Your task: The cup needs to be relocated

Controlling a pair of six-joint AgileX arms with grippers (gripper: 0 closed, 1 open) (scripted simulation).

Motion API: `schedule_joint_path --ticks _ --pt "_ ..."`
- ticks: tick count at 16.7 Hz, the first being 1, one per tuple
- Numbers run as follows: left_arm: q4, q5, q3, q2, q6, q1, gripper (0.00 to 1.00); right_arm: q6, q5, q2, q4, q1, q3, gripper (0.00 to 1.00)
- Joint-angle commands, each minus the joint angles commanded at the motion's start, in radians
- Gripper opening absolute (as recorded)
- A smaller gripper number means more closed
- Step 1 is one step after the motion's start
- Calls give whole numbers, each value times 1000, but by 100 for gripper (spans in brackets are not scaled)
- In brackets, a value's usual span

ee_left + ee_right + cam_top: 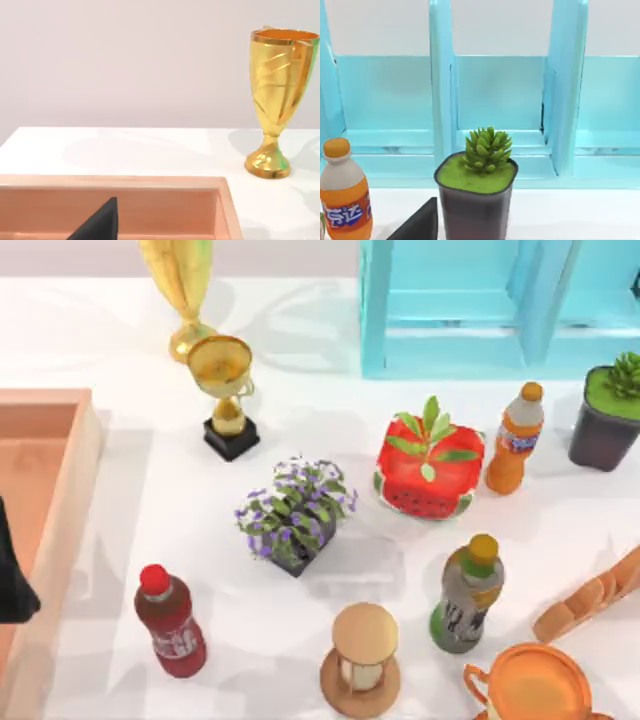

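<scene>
Two gold trophies (226,390), three bottles (171,621).

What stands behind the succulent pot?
Behind the succulent pot stands the blue shelf, its visible compartments bare. The pot covers part of the shelf's lower ledge, so that part stays unseen.

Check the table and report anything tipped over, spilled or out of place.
Nothing stands out. The red bottle, green bottle, orange bottle and both gold trophies stand upright, nothing is spilled, and the purple flower pot and succulent pot sit level. The bread lies flat by the table's right edge.
</scene>
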Motion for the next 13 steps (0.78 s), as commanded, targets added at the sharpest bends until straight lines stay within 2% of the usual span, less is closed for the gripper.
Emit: schedule_joint_path --ticks 6,13 --pt "0 0 0 0 0 0 100 -22 -2 99 -88 -25 101 100" --pt "0 0 0 0 0 0 100 -113 -2 621 -449 -124 563 100"
